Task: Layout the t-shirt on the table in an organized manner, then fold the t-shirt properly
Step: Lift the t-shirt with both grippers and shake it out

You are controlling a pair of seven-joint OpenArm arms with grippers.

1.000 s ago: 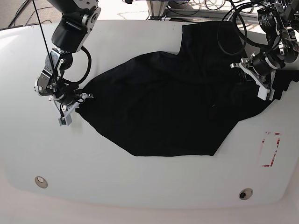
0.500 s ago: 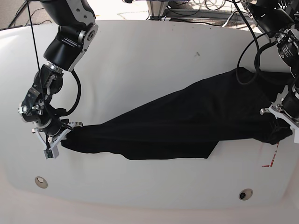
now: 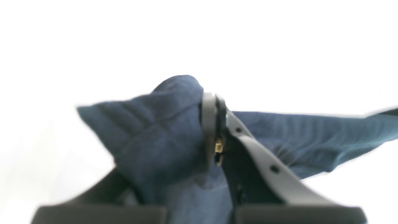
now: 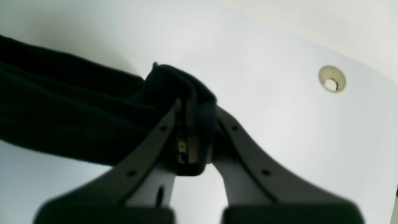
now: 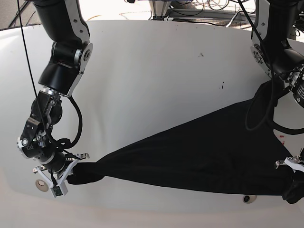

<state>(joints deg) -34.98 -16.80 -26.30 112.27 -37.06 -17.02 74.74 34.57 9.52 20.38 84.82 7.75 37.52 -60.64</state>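
Note:
The black t-shirt (image 5: pixel 199 152) stretches as a long, taut triangle across the front of the white table (image 5: pixel 156 71). My right gripper (image 5: pixel 75 167) is shut on its bunched left corner, well above the table near the front edge. In the right wrist view that gripper (image 4: pixel 194 105) pinches a fold of the t-shirt (image 4: pixel 62 109) between its fingers. My left gripper (image 5: pixel 290 165) is at the far right edge of the base view, shut on the other end. The left wrist view shows that gripper (image 3: pixel 214 104) clamped on the t-shirt (image 3: pixel 155 133), which drapes over one finger.
A round hole (image 5: pixel 42 185) lies just beside my right gripper, also seen as the hole (image 4: pixel 332 83) in the right wrist view. A second hole (image 5: pixel 247 198) sits at the shirt's front right edge. A bit of red tape mark (image 5: pixel 282 137) shows by the shirt. Cables hang around the left arm.
Both arms have pulled toward the table's front edge and further apart. The t-shirt was dragged toward the front and drawn out taut between the two grips.

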